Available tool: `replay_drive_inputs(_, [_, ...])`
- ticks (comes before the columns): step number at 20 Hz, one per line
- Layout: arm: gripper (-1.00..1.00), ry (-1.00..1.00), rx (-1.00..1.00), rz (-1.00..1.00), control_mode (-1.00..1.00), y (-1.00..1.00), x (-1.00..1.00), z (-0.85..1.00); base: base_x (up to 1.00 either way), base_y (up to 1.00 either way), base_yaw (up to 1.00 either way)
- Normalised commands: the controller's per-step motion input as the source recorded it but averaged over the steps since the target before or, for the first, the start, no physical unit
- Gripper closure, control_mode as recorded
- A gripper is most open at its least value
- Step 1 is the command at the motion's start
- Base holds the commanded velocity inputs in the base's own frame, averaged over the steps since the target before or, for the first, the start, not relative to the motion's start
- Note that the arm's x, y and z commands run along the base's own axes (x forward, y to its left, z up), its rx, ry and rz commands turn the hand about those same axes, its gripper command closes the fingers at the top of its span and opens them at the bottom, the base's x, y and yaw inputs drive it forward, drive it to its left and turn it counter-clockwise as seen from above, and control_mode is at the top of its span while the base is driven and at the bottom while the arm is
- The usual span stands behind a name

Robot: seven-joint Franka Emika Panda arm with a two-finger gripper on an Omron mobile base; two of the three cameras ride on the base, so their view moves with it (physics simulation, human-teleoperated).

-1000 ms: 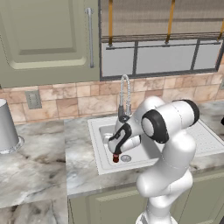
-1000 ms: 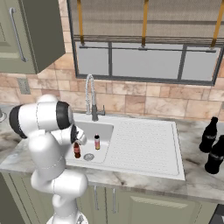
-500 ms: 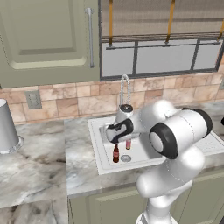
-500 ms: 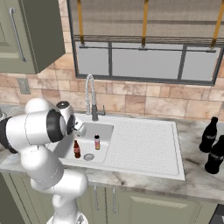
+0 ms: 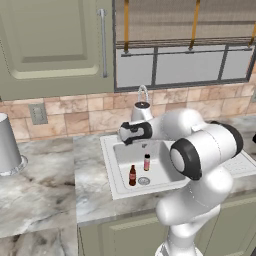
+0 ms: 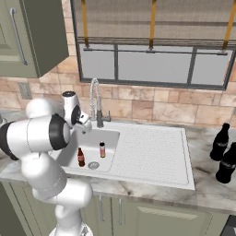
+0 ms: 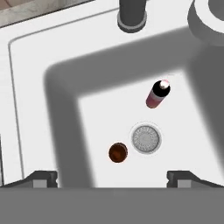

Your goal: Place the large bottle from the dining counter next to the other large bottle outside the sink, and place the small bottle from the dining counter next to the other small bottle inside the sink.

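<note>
The small brown bottle [image 5: 132,175] [image 6: 81,157] stands upright inside the sink [image 5: 110,167] [image 6: 113,148], just left of the round drain [image 5: 144,180]. The other small bottle [image 5: 146,162] [image 6: 102,149], pinkish with a dark cap, stands a little behind it. Seen from above, the brown bottle [image 7: 118,152] and the pink one [image 7: 157,93] flank the drain [image 7: 146,138]. My gripper [image 5: 126,139] [image 6: 85,122] [image 7: 112,178] hangs open above the basin, holding nothing. Two large black bottles [image 6: 219,142] [image 6: 227,163] stand side by side on the worktop, right of the sink.
The curved faucet [image 5: 143,95] [image 6: 94,99] rises behind the basin, close to my hand. A ribbed drainboard [image 6: 147,147] lies right of the basin. A grey canister [image 5: 9,145] stands on the marbled worktop at far left. Wall cabinets hang overhead.
My gripper has risen out of the basin, away from the brown bottle, which stays standing by the drain. The arm has swung up and forward.
</note>
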Motion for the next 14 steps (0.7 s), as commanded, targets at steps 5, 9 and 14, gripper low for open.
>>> replay_drive_inputs(5, [-1.00, 0.00, -0.01, 0.00, -1.00, 0.07, -0.22, 0.16, 0.00, 0.00, 0.00])
replay_drive_inputs(9, [-1.00, 0.00, -0.03, 0.00, -1.00, 0.13, -0.27, 0.25, 0.00, 0.00, 0.00])
replay_drive_inputs(14, [-1.00, 0.00, -0.01, 0.00, -1.00, 0.07, -0.35, 0.22, 0.00, 0.00, 0.00])
